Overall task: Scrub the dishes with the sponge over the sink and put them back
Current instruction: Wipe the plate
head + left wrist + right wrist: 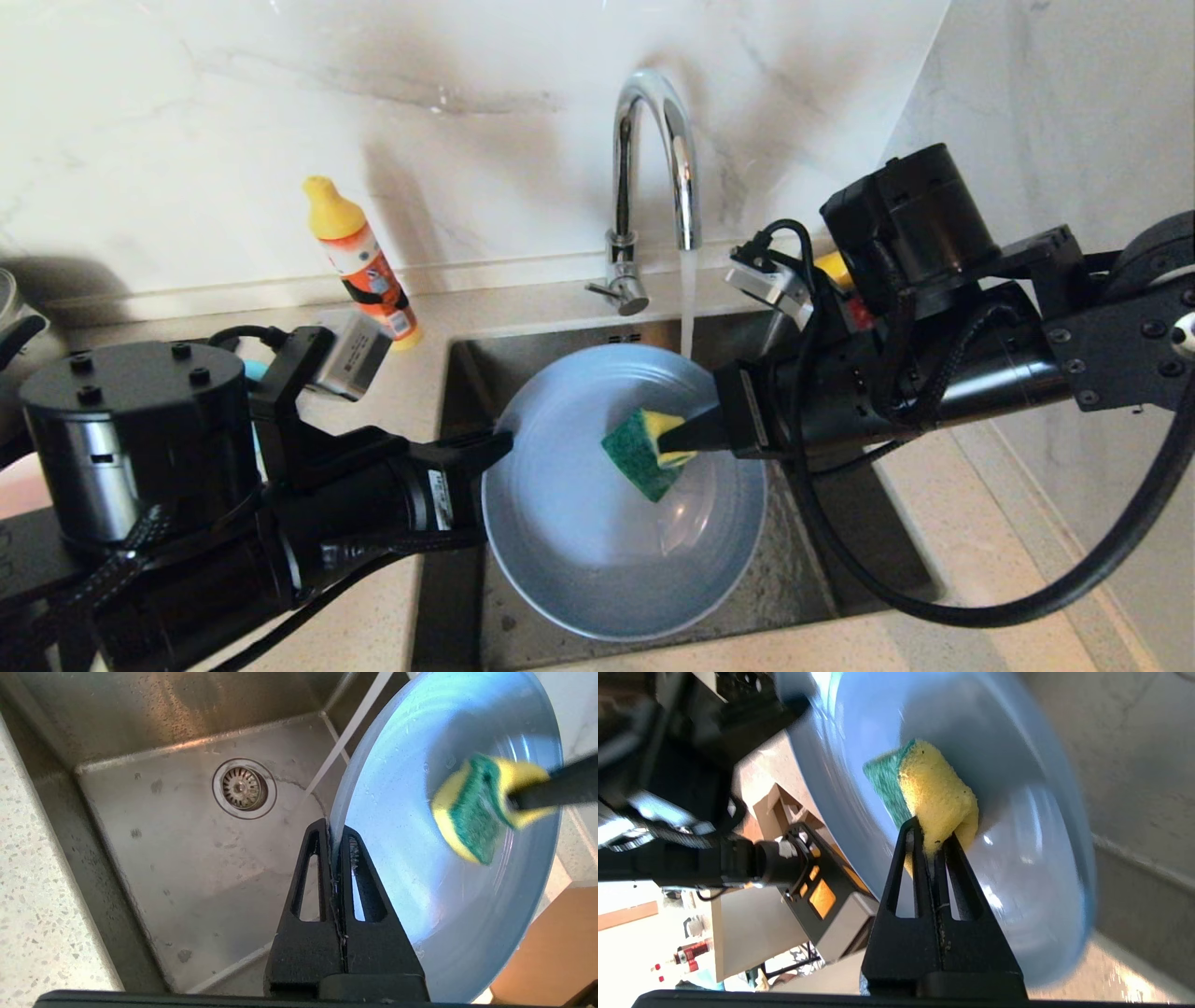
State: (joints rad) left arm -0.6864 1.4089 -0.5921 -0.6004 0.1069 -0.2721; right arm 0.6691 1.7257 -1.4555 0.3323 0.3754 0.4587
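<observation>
A wide grey-blue plate (597,541) (420,858) (1017,868) hangs tilted over the steel sink (803,597) (187,882). My left gripper (499,446) (332,833) is shut on the plate's left rim. The yellow sponge with a green scouring face (646,450) (476,807) (934,793) rests against the plate's inner face. My right gripper (686,436) (930,835) is shut on the sponge's yellow side, reaching in from the right. Water runs from the chrome tap (653,168) behind the plate's far rim. No bowls are in view.
An orange bottle with a yellow cap (359,261) stands on the counter left of the sink. The drain strainer (243,787) lies in the sink floor. A marble wall rises behind the tap and along the right side.
</observation>
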